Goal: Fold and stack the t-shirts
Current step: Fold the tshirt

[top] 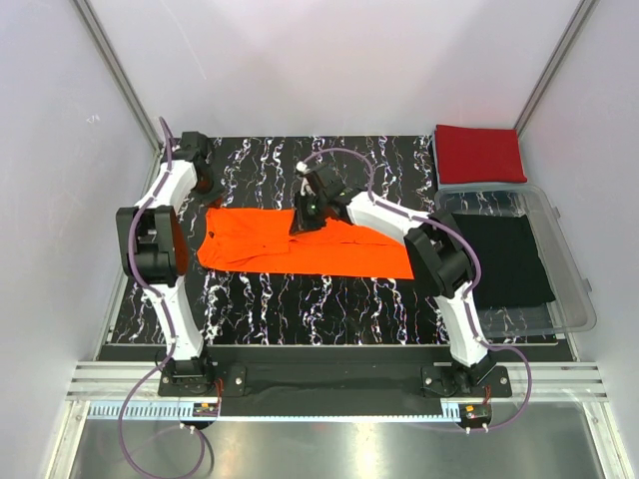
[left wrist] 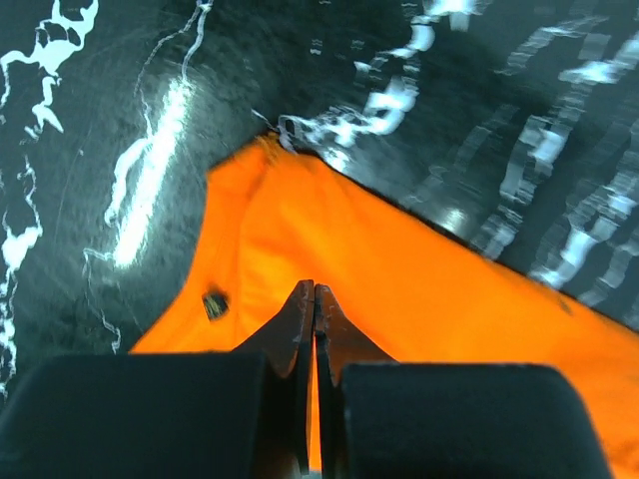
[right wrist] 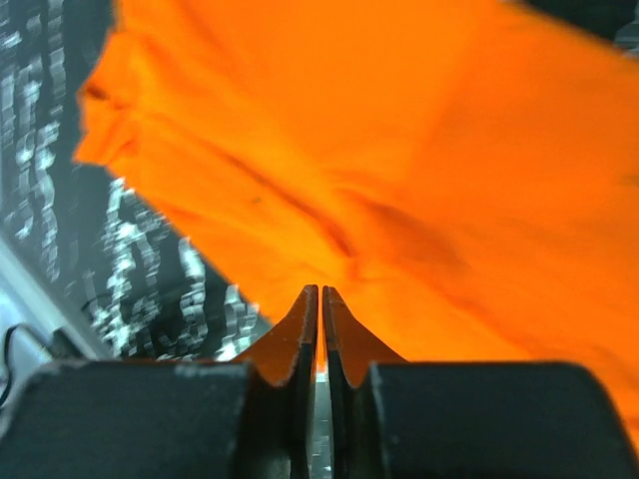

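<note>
The orange t-shirt [top: 262, 245] lies as a long band across the middle of the black marbled table. It fills about half of the left wrist view [left wrist: 419, 299] and most of the right wrist view [right wrist: 399, 150]. My left gripper [top: 207, 192] is at the shirt's far left corner, and its jaws [left wrist: 315, 289] are shut on nothing, above the orange cloth. My right gripper [top: 305, 222] is at the shirt's far edge near the middle, and it [right wrist: 320, 291] is shut and empty, above the cloth. The red t-shirt [top: 479, 153] lies folded at the back right.
A clear plastic bin [top: 584, 299] stands at the right and holds a flat black cloth [top: 511, 257]. The table [top: 300, 304] ends at a metal rail near the arm bases. White walls close in the left, back and right sides.
</note>
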You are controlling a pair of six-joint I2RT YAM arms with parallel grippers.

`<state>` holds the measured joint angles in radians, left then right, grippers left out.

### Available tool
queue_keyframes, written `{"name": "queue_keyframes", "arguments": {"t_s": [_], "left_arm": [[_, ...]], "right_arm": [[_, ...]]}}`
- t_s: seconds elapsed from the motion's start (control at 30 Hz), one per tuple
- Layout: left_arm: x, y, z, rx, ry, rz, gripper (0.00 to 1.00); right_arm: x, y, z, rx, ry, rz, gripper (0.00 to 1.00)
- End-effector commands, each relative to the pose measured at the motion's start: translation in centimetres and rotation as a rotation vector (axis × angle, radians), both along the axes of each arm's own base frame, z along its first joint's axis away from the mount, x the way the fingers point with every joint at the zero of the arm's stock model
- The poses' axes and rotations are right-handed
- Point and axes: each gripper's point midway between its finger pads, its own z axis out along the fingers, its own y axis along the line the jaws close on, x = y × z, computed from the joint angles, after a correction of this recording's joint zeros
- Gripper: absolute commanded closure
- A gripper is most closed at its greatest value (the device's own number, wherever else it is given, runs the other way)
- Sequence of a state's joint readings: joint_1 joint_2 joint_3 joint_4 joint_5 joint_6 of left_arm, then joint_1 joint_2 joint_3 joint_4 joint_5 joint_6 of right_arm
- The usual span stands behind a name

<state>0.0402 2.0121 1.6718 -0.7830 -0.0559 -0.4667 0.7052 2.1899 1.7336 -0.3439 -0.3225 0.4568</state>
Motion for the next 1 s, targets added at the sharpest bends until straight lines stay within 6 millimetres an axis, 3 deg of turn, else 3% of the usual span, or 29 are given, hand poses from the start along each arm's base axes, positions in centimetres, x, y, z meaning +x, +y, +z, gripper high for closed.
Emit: {"name": "queue_keyframes", "arguments": {"t_s": [0.0, 0.13, 0.2, 0.23, 0.4, 0.6, 0.97], "left_arm": [[1.4, 2.1, -0.9, 0.042, 0.003, 0.023, 1.00], [2.7, 2.9, -2.1, 0.043, 0.011, 0.022, 1.00], [3.2, 2.9, -2.0, 0.045, 0.001, 0.009, 1.00], [3.2, 3.2, -2.0, 0.059, 0.000, 0.008, 1.00], [3.6, 4.1, -2.0, 0.098, -0.003, 0.018, 1.00], [3.5, 4.2, -2.8, 0.104, 0.014, 0.009, 1.00], [2.8, 5.2, -4.6, 0.154, 0.066, 0.016, 1.00]], "right_arm": [[3.0, -3.5, 1.4, -0.037, -0.069, -0.094, 0.90], [6.0, -8.1, -0.1, -0.094, -0.073, -0.185, 0.90], [6.7, -9.9, -0.1, -0.118, -0.083, -0.224, 0.90], [7.6, -11.8, 0.4, -0.134, -0.105, -0.255, 0.90], [9.2, -16.7, -0.6, -0.232, -0.122, -0.347, 0.90], [10.2, -20.7, -2.9, -0.322, -0.078, -0.434, 0.92], [10.7, -26.1, -2.7, -0.463, -0.102, -0.554, 0.93]]}}
